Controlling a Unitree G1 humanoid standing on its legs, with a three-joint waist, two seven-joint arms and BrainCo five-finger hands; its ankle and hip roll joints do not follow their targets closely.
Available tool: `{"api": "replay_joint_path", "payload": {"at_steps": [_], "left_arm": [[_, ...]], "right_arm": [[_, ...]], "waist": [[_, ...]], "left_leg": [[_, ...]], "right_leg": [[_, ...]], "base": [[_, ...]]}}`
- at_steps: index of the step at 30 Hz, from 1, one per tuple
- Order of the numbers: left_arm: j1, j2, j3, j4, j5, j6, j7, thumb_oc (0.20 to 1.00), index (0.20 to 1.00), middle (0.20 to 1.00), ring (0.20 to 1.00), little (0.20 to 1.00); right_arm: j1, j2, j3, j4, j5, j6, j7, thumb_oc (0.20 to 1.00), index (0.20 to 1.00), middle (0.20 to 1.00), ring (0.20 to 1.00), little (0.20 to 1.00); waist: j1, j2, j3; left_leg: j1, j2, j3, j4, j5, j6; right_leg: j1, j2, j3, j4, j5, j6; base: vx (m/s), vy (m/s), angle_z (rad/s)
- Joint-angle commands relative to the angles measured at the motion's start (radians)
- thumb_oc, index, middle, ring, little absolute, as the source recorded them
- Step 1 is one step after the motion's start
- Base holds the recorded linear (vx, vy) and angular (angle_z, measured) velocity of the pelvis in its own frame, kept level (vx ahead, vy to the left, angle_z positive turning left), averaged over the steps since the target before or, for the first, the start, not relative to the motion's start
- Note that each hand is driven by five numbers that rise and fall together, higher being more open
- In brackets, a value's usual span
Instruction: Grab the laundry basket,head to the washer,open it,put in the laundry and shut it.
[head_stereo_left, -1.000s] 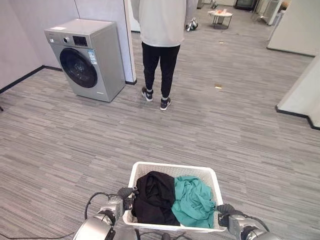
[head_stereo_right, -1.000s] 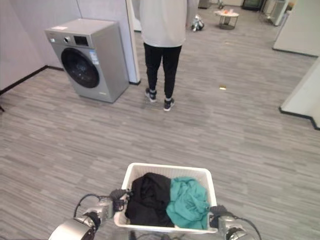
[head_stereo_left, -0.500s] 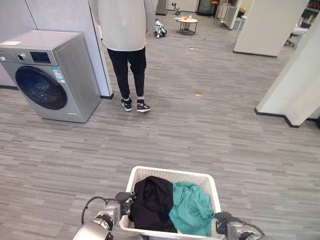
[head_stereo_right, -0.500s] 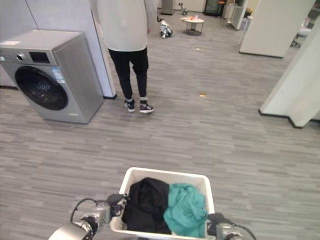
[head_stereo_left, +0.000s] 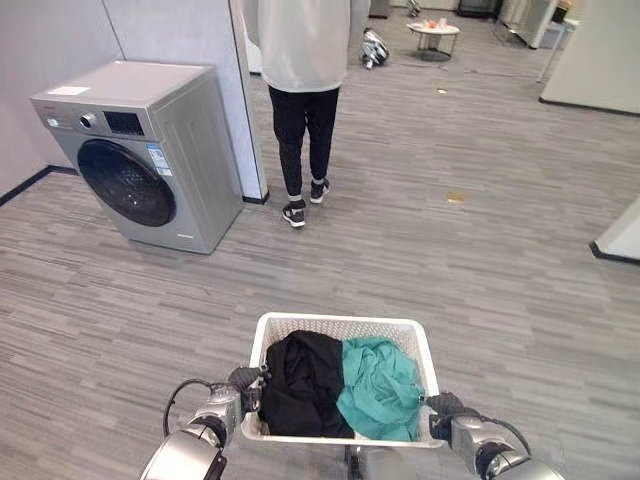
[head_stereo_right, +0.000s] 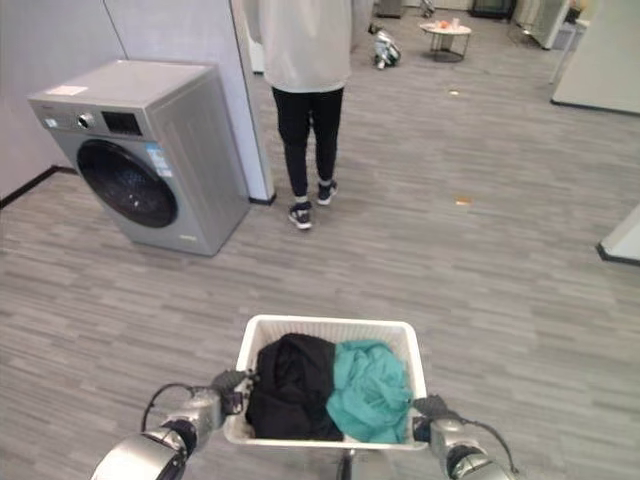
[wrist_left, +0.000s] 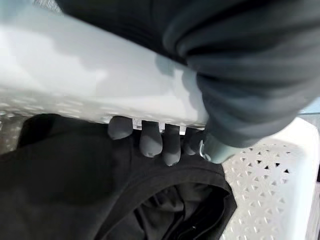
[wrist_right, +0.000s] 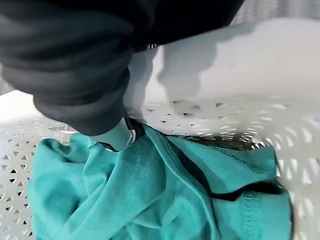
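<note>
At the bottom centre of the head views, the white perforated laundry basket is carried between the two hands, off the floor. The left hand is at the basket's left rim; in its wrist view the dark-tipped fingers are curled over the rim and hooked down inside the wall, clamped on the plastic edge. The right hand is at the lower right corner of the basket; its wrist view shows the dark cover lying over the rim with one silver finger reaching down inside, touching the cloth, so it appears to grasp the rim too, though most of its fingers are hidden.

Inside the basket, a black garment fills the left half and a teal garment the right half, the two touching in the middle.

Beyond the basket lies grey wood-patterned floor. In the upper left of the frame stands a silver front-loading washing machine with its round dark door closed, well apart from the basket. Just right of it, at the top centre, a person in a pale top and black trousers stands. At the far top right sits a small round table.
</note>
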Motion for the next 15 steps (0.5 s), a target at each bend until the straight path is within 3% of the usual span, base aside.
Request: {"api": "replay_joint_path", "payload": {"at_steps": [1,2,4,7,8,9,10,11,15], "left_arm": [[-0.033,-0.025,0.028,0.004,-0.013,0.007,-0.02,0.2,0.2,0.2,0.2,0.2],[-0.04,-0.021,0.029,0.003,-0.02,0.01,-0.017,0.2,0.2,0.2,0.2,0.2],[-0.053,-0.022,0.02,-0.001,-0.032,0.013,-0.009,0.2,0.2,0.2,0.2,0.2],[-0.091,-0.022,0.016,-0.008,-0.055,0.013,0.006,0.2,0.2,0.2,0.2,0.2],[-0.091,-0.023,0.016,-0.008,-0.055,0.013,0.006,0.2,0.2,0.2,0.2,0.2],[-0.098,-0.014,0.023,-0.018,-0.057,0.005,0.015,0.2,0.2,0.2,0.2,0.2],[-0.098,-0.014,0.023,-0.018,-0.057,0.005,0.015,0.2,0.2,0.2,0.2,0.2],[-0.102,-0.008,0.029,-0.02,-0.058,-0.009,0.031,0.2,0.2,0.2,0.2,0.2],[-0.11,0.001,0.019,-0.018,-0.065,-0.001,0.022,0.2,0.2,0.2,0.2,0.2]], "right_arm": [[-0.073,0.025,-0.04,-0.053,0.121,-0.024,0.103,0.2,0.2,0.2,0.2,0.2],[-0.084,0.022,-0.038,-0.053,0.128,-0.025,0.094,0.2,0.2,0.2,0.2,0.2],[-0.106,0.017,-0.026,-0.047,0.13,-0.024,0.086,0.2,0.2,0.2,0.2,0.2],[-0.14,0.02,-0.01,-0.058,0.146,-0.026,0.071,0.2,0.2,0.2,0.2,0.2],[-0.139,0.02,-0.01,-0.058,0.146,-0.026,0.071,0.2,0.2,0.2,0.2,0.2],[-0.149,0.024,-0.005,-0.086,0.152,-0.032,0.065,0.2,0.2,0.2,0.2,0.2],[-0.149,0.024,-0.005,-0.086,0.152,-0.032,0.065,0.2,0.2,0.2,0.2,0.2],[-0.15,0.027,0.007,-0.099,0.142,-0.038,0.07,0.2,0.2,0.2,0.2,0.2],[-0.173,0.043,0.017,-0.092,0.117,-0.035,0.06,0.2,0.2,0.2,0.2,0.2]], "waist": [[-0.026,-0.012,0.015],[-0.019,-0.022,0.023],[0.002,-0.033,0.035],[0.028,-0.045,0.033],[0.029,-0.045,0.035],[0.046,-0.031,0.027],[0.046,-0.033,0.027],[0.064,-0.013,0.024],[0.063,0.0,0.022]], "left_leg": [[-0.193,0.073,0.023,0.351,0.21,-0.076],[-0.24,0.09,0.036,0.451,0.271,-0.104],[-0.321,0.109,0.07,0.547,0.271,-0.095],[-0.411,0.099,0.123,0.413,0.207,-0.044],[-0.408,0.099,0.123,0.413,0.205,-0.043],[-0.411,0.081,0.099,0.2,0.182,-0.012],[-0.41,0.079,0.099,0.194,0.186,-0.012],[-0.416,0.091,0.053,0.048,0.255,-0.013],[-0.339,0.092,0.037,-0.028,0.26,-0.002]], "right_leg": [[0.03,0.017,0.018,-0.014,0.038,0.061],[0.059,0.016,0.014,-0.024,0.027,0.043],[0.106,0.013,0.002,-0.044,0.006,0.024],[0.153,0.003,-0.007,-0.073,-0.007,0.032],[0.156,0.003,-0.006,-0.074,-0.008,0.033],[0.179,0.014,0.01,-0.092,-0.02,0.049],[0.179,0.012,0.01,-0.092,-0.019,0.05],[0.196,0.033,0.031,-0.09,-0.032,0.052],[0.195,0.034,0.047,-0.046,-0.061,0.051]], "base": [[0.3,-0.175,0.38],[0.3,-0.179,0.31],[0.25,-0.129,0.19],[0.22,-0.04,-0.06],[0.28,0.067,0.09],[0.2,0.062,0.0],[0.32,0.105,-0.05],[0.18,0.054,-0.19],[0.21,0.108,-0.58]]}}
